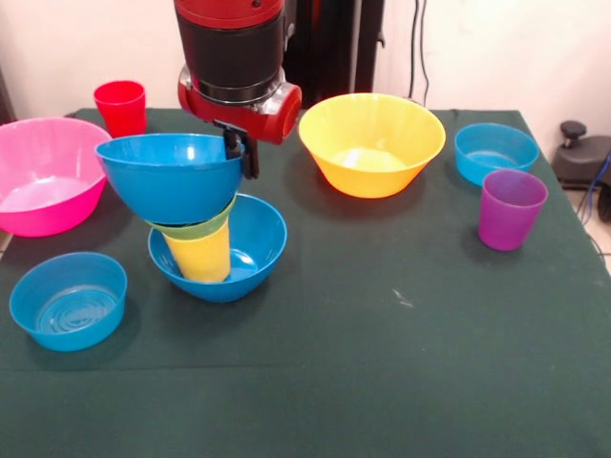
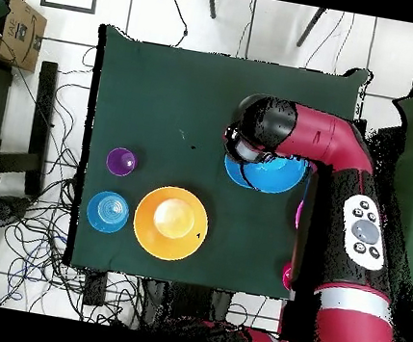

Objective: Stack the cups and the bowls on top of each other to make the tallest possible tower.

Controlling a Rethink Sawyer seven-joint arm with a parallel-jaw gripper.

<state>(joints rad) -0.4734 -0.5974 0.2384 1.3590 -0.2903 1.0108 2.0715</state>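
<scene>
Currently a blue bowl [image 1: 172,175] is being seated on the tower [image 1: 205,239] at the table's nine o'clock; its rim is pinched by the gripper [image 1: 241,151]; release is needed next, then the purple cup [image 1: 511,208] at three o'clock.

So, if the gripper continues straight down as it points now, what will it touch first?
Most likely the rim of the top blue bowl on the tower: the gripper is at that rim's right edge. Depth is unclear, so it might pass just behind it.
</scene>
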